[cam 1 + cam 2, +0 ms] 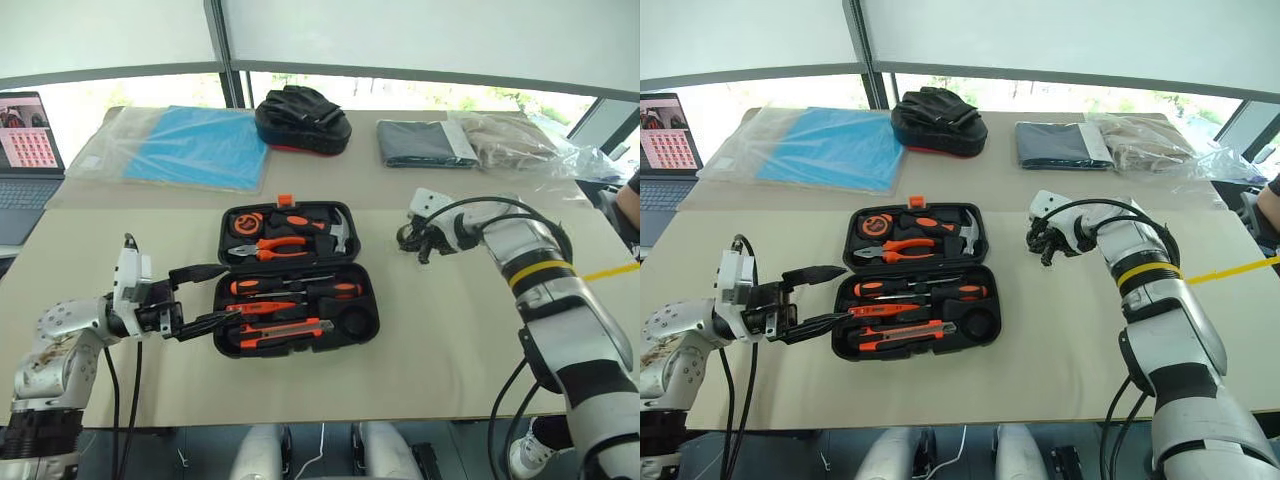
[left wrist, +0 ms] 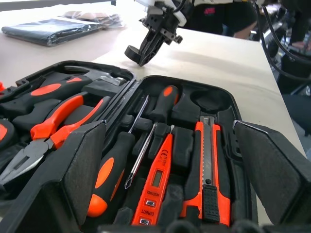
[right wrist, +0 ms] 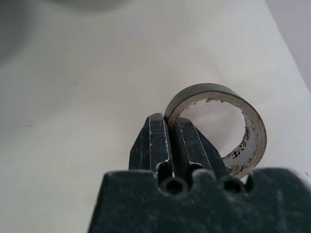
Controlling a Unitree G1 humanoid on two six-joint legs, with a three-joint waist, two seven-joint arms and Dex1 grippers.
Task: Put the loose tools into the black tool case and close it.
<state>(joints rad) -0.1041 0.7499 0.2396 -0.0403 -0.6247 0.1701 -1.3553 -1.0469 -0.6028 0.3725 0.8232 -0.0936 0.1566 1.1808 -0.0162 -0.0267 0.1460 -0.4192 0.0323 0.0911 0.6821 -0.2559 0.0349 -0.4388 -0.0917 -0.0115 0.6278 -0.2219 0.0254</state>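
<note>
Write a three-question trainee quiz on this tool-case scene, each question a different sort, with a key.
1. True or false: the black tool case lies open on the table.
2. What is the right claw shut on? A) tape roll B) hammer C) pliers
3. Fill in: the left claw, beside the case, is ____.

Key: 1 true. 2 A: the tape roll wall sits pinched between its fingers, above the table away from the case. 3 open; the utility knife and tester screwdriver already lie in their recesses.
</note>
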